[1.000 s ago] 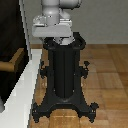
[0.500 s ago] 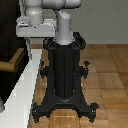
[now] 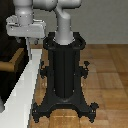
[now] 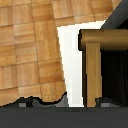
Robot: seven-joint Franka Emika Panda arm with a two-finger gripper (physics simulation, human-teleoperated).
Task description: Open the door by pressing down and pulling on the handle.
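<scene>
Hanging from the grey arm [image 3: 37, 7] at the exterior view's upper left, the tool [image 3: 27, 49] points downward, its pale body above two short fingers set apart. The fingers are spread in the exterior view; the wrist view shows only a dark blurred strip along its lower edge.

The door [image 3: 6, 55] fills the exterior view's left edge as a very dark panel, with a white slab [image 3: 22, 95] running along its foot toward the camera. The handle [image 3: 14, 61] juts from the panel as a brown-golden lever, lower than the tool's fingers and roughly under the exterior view's left one, with a gap between.

In the wrist view the handle [image 4: 95, 60] is close and large: a golden bar with a rounded end lying crosswise, joined to a second bar at right angles, against the black door [image 4: 116, 70] and the white slab [image 4: 72, 60].

The black pedestal [image 3: 64, 75] with splayed feet stands on a wooden floor [image 3: 107, 75].
</scene>
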